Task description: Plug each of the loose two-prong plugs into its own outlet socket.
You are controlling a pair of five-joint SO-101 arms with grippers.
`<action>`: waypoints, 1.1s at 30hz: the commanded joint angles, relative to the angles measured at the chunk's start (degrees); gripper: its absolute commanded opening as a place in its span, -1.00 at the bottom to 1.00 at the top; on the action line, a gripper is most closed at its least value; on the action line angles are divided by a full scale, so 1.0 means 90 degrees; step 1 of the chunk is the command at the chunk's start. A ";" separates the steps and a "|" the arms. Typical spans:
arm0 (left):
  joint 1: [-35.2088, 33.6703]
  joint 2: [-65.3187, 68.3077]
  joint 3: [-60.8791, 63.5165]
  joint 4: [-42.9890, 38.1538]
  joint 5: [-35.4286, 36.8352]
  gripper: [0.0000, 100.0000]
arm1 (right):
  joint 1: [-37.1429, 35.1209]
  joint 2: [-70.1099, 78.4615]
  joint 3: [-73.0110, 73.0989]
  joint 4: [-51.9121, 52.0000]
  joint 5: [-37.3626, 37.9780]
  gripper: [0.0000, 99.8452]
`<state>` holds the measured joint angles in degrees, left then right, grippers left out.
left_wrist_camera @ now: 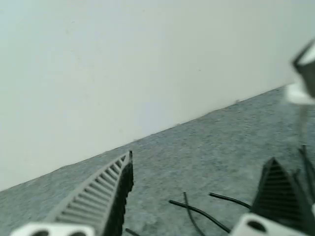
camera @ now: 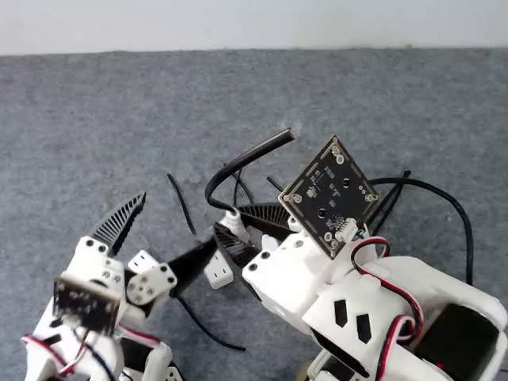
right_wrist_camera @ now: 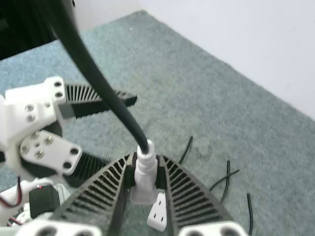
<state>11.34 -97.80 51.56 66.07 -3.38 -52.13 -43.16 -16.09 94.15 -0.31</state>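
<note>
White plug (right_wrist_camera: 143, 173) in right tool (right_wrist_camera: 145, 158) (socket (right_wrist_camera: 157, 216) beside)

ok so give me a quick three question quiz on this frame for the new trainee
1. True or false: the left arm's jaws are shut on a plug.
2. What do the right arm's jaws hold? A) a white plug B) a screwdriver C) nothing
3. What colour is the cable that runs from the held plug?
Key: 1 false, they stand open and empty. 2 A. 3 black.
</note>
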 commanded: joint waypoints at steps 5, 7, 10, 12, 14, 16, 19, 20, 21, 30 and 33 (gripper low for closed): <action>0.0527 -0.0010 -0.0747 0.0518 -0.0098 -0.24 | -0.0024 -0.0073 0.0645 -0.0796 -0.0068 -0.98; 0.0537 -0.0010 -0.0757 0.0518 -0.0098 -0.24 | -0.0024 -0.0034 0.0654 -0.0806 -0.0078 -0.98; 0.0537 -0.0010 -0.0845 0.0518 -0.0088 -0.24 | -0.0024 -0.0015 0.0664 -0.0806 -0.0078 -0.98; 0.0537 -0.0010 -0.0933 0.0527 -0.0088 -0.24 | -0.0015 -0.0034 0.0664 -0.0806 -0.0068 -0.98; 0.0537 -0.0010 -0.0982 0.0527 -0.0088 -0.24 | -0.0015 -0.0044 0.0684 -0.0806 -0.0068 -0.98; 0.0537 -0.0010 -0.1001 0.0527 -0.0088 -0.24 | -0.0015 -0.0073 0.0801 -0.0806 -0.0078 -0.98; 0.0625 -0.0010 -0.0991 0.0527 -0.0088 -0.24 | -0.0015 -0.0073 0.0987 -0.0816 -0.0078 -0.98; 0.0752 -0.0010 -0.0991 0.0527 -0.0088 -0.24 | -0.0015 -0.0073 0.1035 -0.0825 -0.0078 -0.98; 0.0869 -0.0010 -0.0972 0.0527 -0.0088 -0.24 | -0.0015 -0.0073 0.1084 -0.0884 -0.0078 -0.98; 0.0967 0.0000 -0.0747 0.0410 -0.0127 -0.24 | -0.0034 -0.0151 0.1162 -0.0874 -0.0107 -0.98; 0.0694 0.0000 -0.0669 0.0264 -0.0127 -0.24 | -0.0044 -0.0376 0.1270 -0.0884 -0.0107 -0.98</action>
<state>19.78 -97.80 45.14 70.64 -3.65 -52.13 -43.60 -5.45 87.12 -0.31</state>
